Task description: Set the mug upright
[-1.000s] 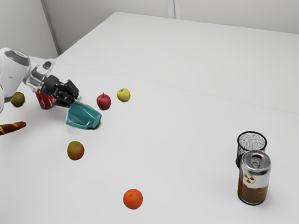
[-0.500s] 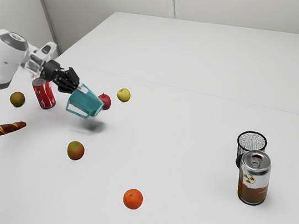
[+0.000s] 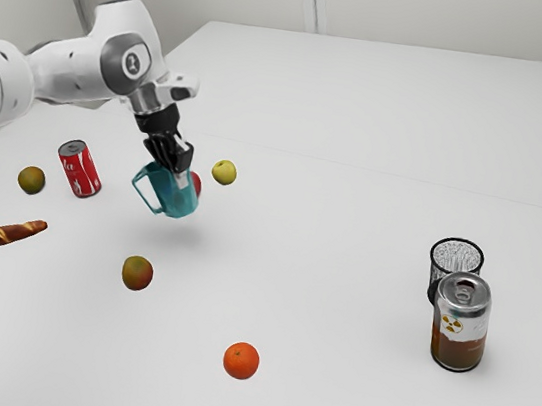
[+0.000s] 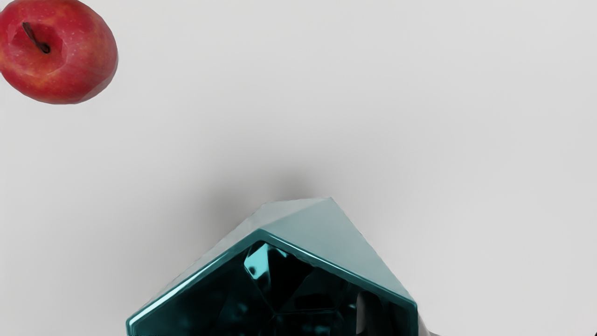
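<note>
One claw (image 3: 180, 178), downward, slightly aslant

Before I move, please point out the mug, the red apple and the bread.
Mug (image 3: 178, 202), exterior view: outer side wall.
Red apple (image 4: 63, 63), wrist view: skin beside the stem.
Bread (image 3: 3, 235), exterior view: middle of the crust.

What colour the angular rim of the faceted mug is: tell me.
The angular rim of the faceted mug is teal; the wrist view shows it best.
</note>
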`<state>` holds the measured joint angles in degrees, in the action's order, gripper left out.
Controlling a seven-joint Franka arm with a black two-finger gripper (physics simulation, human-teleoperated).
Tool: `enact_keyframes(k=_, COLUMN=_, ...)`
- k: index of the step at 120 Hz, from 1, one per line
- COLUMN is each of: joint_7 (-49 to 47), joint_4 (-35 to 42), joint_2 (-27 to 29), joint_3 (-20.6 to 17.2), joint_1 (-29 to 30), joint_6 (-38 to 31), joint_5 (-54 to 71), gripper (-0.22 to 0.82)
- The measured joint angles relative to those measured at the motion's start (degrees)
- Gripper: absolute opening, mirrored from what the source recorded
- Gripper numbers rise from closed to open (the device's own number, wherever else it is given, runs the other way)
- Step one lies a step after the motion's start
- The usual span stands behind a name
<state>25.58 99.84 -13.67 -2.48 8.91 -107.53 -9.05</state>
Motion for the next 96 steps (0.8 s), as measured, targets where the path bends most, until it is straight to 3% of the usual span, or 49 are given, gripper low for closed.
enact_keyframes(k=51, joint_7=-10.23, joint_4=13.07, joint_2=2.19, joint_3=-3.47, joint_1=-0.84, joint_6=-13.47, joint_5=10.65, gripper=-0.18)
enact_keyframes(k=96, joint_7=-15.42, joint_4=15.49, joint_2=0.98, joint_3=-3.49, joint_1=-0.82, joint_6=-18.8, joint_5=11.4, gripper=-0.17)
